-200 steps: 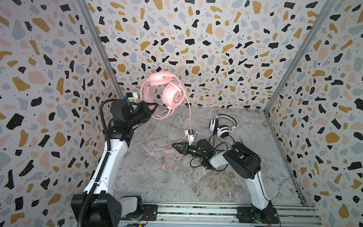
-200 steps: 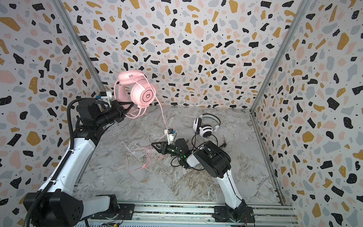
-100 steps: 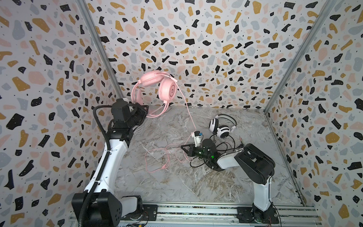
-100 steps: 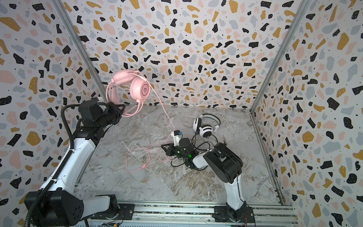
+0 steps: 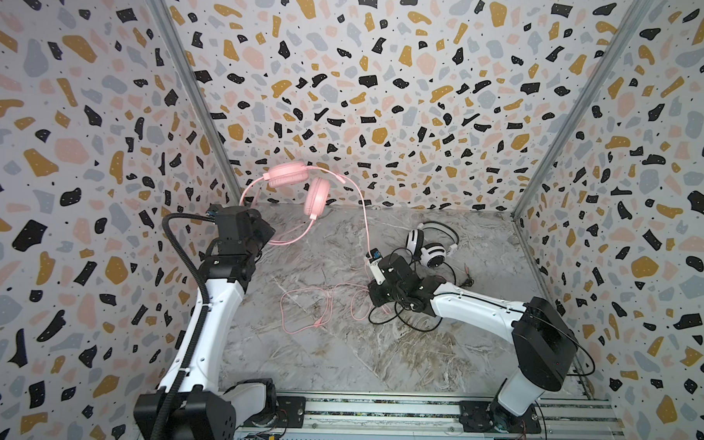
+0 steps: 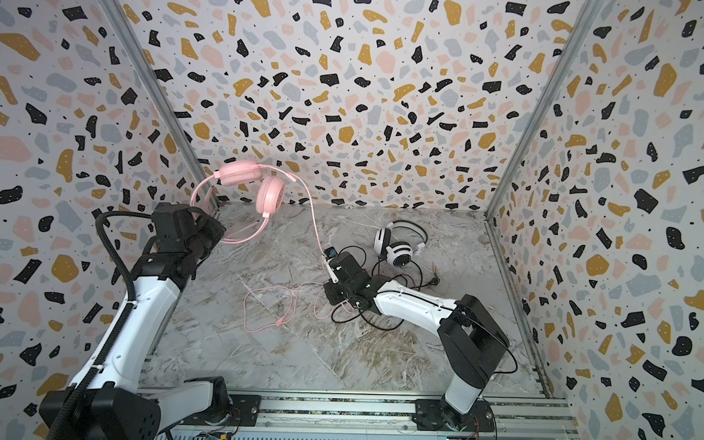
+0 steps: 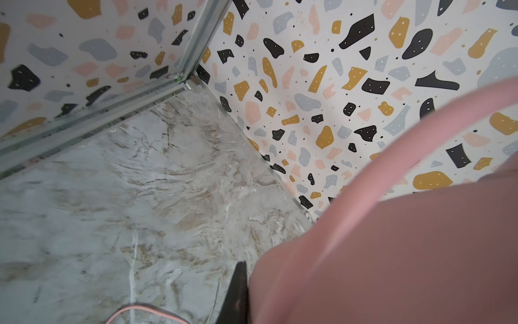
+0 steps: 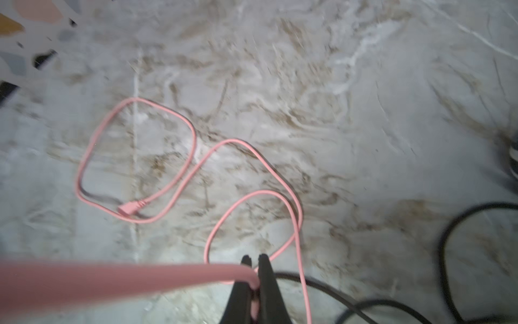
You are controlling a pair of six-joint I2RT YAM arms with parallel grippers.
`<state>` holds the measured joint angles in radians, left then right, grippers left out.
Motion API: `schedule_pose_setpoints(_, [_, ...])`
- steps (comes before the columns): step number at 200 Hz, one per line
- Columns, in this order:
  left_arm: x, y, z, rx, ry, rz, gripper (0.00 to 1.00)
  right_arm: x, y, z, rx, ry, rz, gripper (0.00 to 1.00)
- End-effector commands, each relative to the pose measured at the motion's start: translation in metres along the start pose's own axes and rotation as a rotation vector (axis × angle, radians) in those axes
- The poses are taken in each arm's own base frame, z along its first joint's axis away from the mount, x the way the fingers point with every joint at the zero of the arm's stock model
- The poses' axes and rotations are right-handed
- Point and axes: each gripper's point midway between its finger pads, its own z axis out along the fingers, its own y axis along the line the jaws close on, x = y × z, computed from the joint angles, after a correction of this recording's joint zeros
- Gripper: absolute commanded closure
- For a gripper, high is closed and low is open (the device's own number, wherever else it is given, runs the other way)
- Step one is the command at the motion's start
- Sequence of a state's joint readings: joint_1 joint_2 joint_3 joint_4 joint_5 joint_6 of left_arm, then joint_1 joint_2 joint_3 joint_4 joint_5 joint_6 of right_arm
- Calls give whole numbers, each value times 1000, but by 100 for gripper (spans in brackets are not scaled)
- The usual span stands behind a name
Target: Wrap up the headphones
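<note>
Right gripper (image 8: 254, 257) pinches pink cable (image 8: 112, 282), wrist view only

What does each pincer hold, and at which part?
The left pincer holds the pink headphones by the headband, in the air. The right pincer pinches the pink cable partway along.

The pink headset (image 5: 317, 195) had a pink cable (image 8: 112, 280) — the white headset (image 5: 433, 254) wore black stripes; the bench (image 5: 337, 361) was grey-veined marble.
</note>
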<state>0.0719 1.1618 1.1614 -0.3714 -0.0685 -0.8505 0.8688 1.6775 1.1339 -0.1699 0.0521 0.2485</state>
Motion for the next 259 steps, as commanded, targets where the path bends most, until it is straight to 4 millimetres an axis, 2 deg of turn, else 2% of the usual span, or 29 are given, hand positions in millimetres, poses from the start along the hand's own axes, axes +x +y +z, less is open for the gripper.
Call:
schedule_pose_setpoints(1, [-31, -4, -15, -2, -150, 19, 100, 28, -27, -31, 109, 94, -57, 98])
schedule_pose_setpoints(18, [-28, -12, -12, 50, -132, 7, 100, 41, -34, -39, 118, 103, -26, 98])
schedule_pose_setpoints(46, [-12, -18, 4, 96, -45, -2, 100, 66, -65, -42, 109, 66, 119, 97])
schedule_pose_setpoints(66, [0, -28, 9, 161, 19, 58, 100, 78, -85, -46, 91, 41, 227, 98])
schedule_pose_setpoints(78, [10, -37, 10, 221, 71, 101, 100, 75, -97, -51, 94, 15, 259, 98])
schedule_pose_setpoints(96, [33, -70, 1, 453, 171, 183, 100, 67, -111, -55, 86, -9, 279, 98])
schedule_pose_setpoints(126, [73, -89, -5, 641, 410, 156, 100, 63, -119, -50, 96, 0, 262, 97])
schedule_pose_setpoints(145, [85, -92, -3, 663, 508, 134, 100, 68, -118, -38, 87, 31, 257, 98])
schedule_pose_setpoints(158, [84, -91, -2, 654, 505, 143, 100, 73, -121, -32, 107, 55, 255, 98])
schedule_pose_setpoints(170, [81, -88, -3, 625, 487, 173, 100, 78, -134, -32, 165, 65, 258, 98])
schedule_pose_setpoints(188, [75, -81, -4, 595, 462, 172, 100, 84, -160, -40, 209, 59, 315, 98])
schedule_pose_setpoints(213, [66, -80, -8, 620, 453, 118, 100, 96, -182, -50, 230, 39, 385, 98])
schedule_pose_setpoints(242, [47, -77, -12, 604, 381, 104, 100, 104, -193, -54, 260, 55, 417, 99])
schedule_pose_setpoints(259, [35, -77, -17, 620, 356, 47, 100, 105, -193, -53, 263, 56, 417, 99])
